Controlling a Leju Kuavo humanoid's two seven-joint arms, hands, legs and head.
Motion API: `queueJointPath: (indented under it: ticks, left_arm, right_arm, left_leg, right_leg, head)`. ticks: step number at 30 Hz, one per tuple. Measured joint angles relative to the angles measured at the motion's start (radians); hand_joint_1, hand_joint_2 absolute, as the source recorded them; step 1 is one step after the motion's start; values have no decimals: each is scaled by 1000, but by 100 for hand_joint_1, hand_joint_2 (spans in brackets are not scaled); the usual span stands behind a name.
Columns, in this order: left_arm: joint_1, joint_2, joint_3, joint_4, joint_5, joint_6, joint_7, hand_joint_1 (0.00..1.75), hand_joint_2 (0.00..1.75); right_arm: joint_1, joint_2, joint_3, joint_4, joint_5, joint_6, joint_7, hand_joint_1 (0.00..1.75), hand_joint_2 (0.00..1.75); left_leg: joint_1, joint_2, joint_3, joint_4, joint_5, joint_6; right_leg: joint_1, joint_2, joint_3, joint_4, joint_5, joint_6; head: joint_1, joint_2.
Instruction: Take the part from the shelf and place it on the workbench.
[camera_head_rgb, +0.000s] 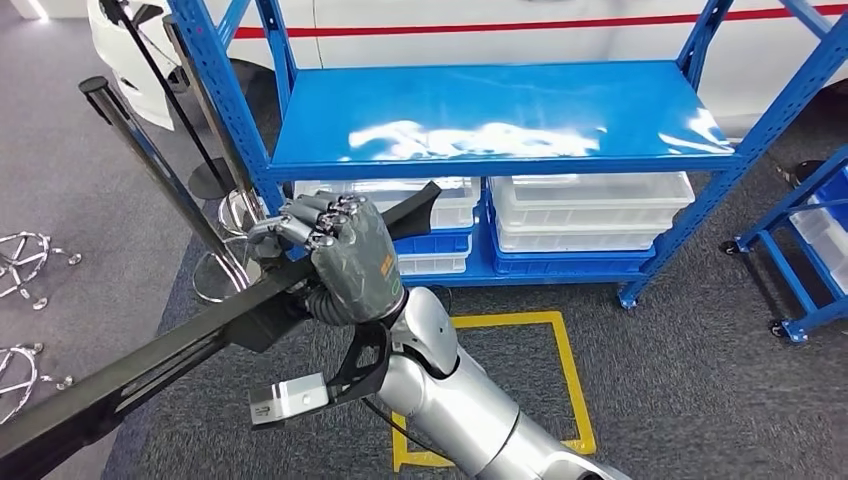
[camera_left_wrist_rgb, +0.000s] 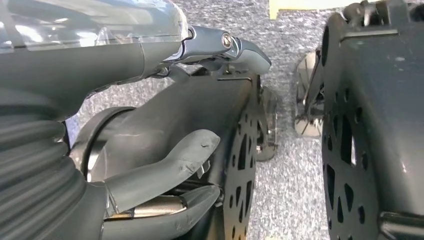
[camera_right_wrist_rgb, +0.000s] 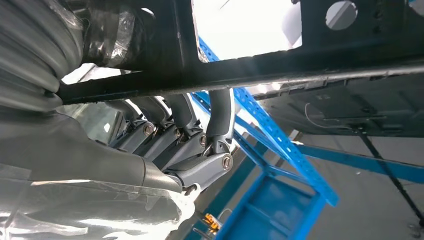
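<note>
The right hand (camera_head_rgb: 345, 255) grips the part (camera_head_rgb: 150, 365), a long flat black bar that runs slantwise from the lower left corner of the head view up to a tip just under the front edge of the blue shelf (camera_head_rgb: 500, 115). Its fingers (camera_head_rgb: 315, 215) curl over the top edge of the bar, and the right wrist view shows them (camera_right_wrist_rgb: 220, 112) hooked around the dark strip of the part (camera_right_wrist_rgb: 280, 75), clamped on it from below. The part is held in the air in front of the shelf, clear of its boards. Beyond the fingers, under the blue board, white bins (camera_head_rgb: 590, 210) stand on the lower level. Beneath the right arm a yellow outline (camera_head_rgb: 570, 375) is taped on the grey carpet. To the outside of the fingers, chrome stanchion posts (camera_head_rgb: 160, 165) stand on round bases. In the left wrist view the left hand (camera_left_wrist_rgb: 165, 170) hangs beside dark perforated body parts, its thumb and fingers (camera_left_wrist_rgb: 235, 47) drawn partly inward with nothing visibly between them; whether they are fully closed I cannot tell.
</note>
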Motion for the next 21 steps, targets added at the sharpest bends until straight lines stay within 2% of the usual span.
queueJointPath:
  ticks: [1,2,3,4,5,6,7,8,9,11,12,13,14,16,17,18,19,20,21]
  left_arm:
    - [0,0,-2,0,0,-1,-1,0,175]
    - [0,0,-3,0,0,-2,-1,0,175]
    - [0,0,-4,0,0,-3,-2,0,175]
    - [0,0,-4,0,1,-4,-2,0,175]
    - [0,0,-4,0,1,-5,-2,0,175]
    - [0,0,-4,0,2,-5,-2,0,175]
    - [-1,0,-4,0,2,-5,-2,0,175]
    - [-1,0,-4,0,3,-5,-2,0,175]
    - [-1,0,-4,0,3,-6,-2,0,175]
    - [-1,0,-4,0,3,-7,-2,0,175]
    - [-1,0,-4,0,3,-7,-2,0,175]
    - [-1,0,-4,0,3,-8,-2,0,175]
    - [-1,0,-4,0,3,-8,-2,0,175]
    - [-1,0,-4,0,4,-8,-5,0,175]
    - [-1,1,-4,0,4,-8,-6,0,175]
    - [-1,1,-5,0,4,-8,-7,0,175]
    - [-1,1,-5,0,4,-8,-6,0,175]
    - [-1,1,-5,0,4,-8,-4,0,175]
    - [-2,1,-5,0,4,-8,-3,0,175]
  right_arm:
    - [1,-1,-2,1,2,0,0,175,175]
    - [3,-2,-4,3,4,0,1,175,175]
    - [4,-4,-6,4,4,0,1,175,175]
    - [4,-5,-7,6,5,0,1,175,175]
    - [5,-6,-8,6,5,0,2,175,175]
    - [4,-6,-9,7,6,0,2,175,175]
    - [4,-5,-10,7,6,0,2,175,175]
    - [4,-4,-11,7,6,0,2,175,175]
    - [4,-4,-12,7,6,0,3,175,175]
    - [6,-4,-13,9,6,0,4,175,175]
    - [6,-4,-13,9,6,0,4,175,175]
    - [5,-4,-13,10,6,0,4,175,175]
    - [5,-4,-13,10,6,0,4,175,175]
    - [5,-4,-13,13,6,0,4,175,175]
    - [5,-4,-13,15,6,1,4,175,175]
    - [6,-4,-13,17,6,1,4,175,175]
    - [6,-4,-13,18,6,1,6,175,175]
    - [5,-4,-13,20,6,1,8,175,175]
    - [3,-3,-13,21,5,0,12,175,175]
  left_leg:
    - [0,1,-14,3,9,0]
    - [1,1,-29,7,16,-3]
    - [4,1,-45,14,23,-7]
    - [7,1,-61,23,28,-11]
    - [11,1,-77,35,31,-16]
    - [14,1,-94,49,32,-22]
    - [15,0,-110,65,32,-29]
    - [15,-1,-122,79,33,-36]
    - [15,-1,-131,88,35,-42]
    - [20,-2,-140,98,39,-54]
    - [23,-2,-146,106,29,-59]
    - [26,-3,-156,129,3,-64]
    - [27,-4,-170,172,-37,-66]
    - [27,-4,-194,287,-121,-67]
    - [27,-4,-196,338,-146,-66]
    - [27,-4,-185,362,-150,-62]
    - [25,-4,-160,356,-138,-57]
    - [21,-4,-121,315,-113,-49]
    - [15,-5,-73,249,-93,-39]
  right_leg:
    - [-3,0,-18,65,-37,6]
    - [-7,0,-28,116,-53,12]
    - [-12,0,-24,138,-47,18]
    - [-17,0,-3,126,-26,24]
    - [-22,-1,34,81,0,30]
    - [-26,-1,78,22,12,37]
    - [-26,1,113,-32,13,39]
    - [-26,3,134,-68,7,38]
    - [-22,5,138,-82,-3,33]
    - [-16,5,127,-83,3,14]
    - [-14,5,122,-83,9,3]
    - [-13,3,115,-84,17,-9]
    - [-13,1,106,-85,26,-20]
    - [-8,0,87,-85,42,-31]
    - [-5,0,75,-85,51,-33]
    - [-2,-1,64,-85,61,-35]
    - [1,0,51,-85,71,-35]
    - [4,0,39,-85,82,-36]
    - [4,0,29,-85,91,-35]
  head:
    - [0,0]
    - [0,0]
    - [0,0]
    - [0,0]
    - [0,0]
    - [0,0]
    - [0,0]
    - [-1,0]
    - [-1,0]
    - [-1,0]
    - [-1,0]
    - [-1,0]
    - [-1,0]
    - [-1,0]
    - [-1,0]
    - [-1,0]
    - [-1,0]
    - [-1,0]
    - [-1,0]
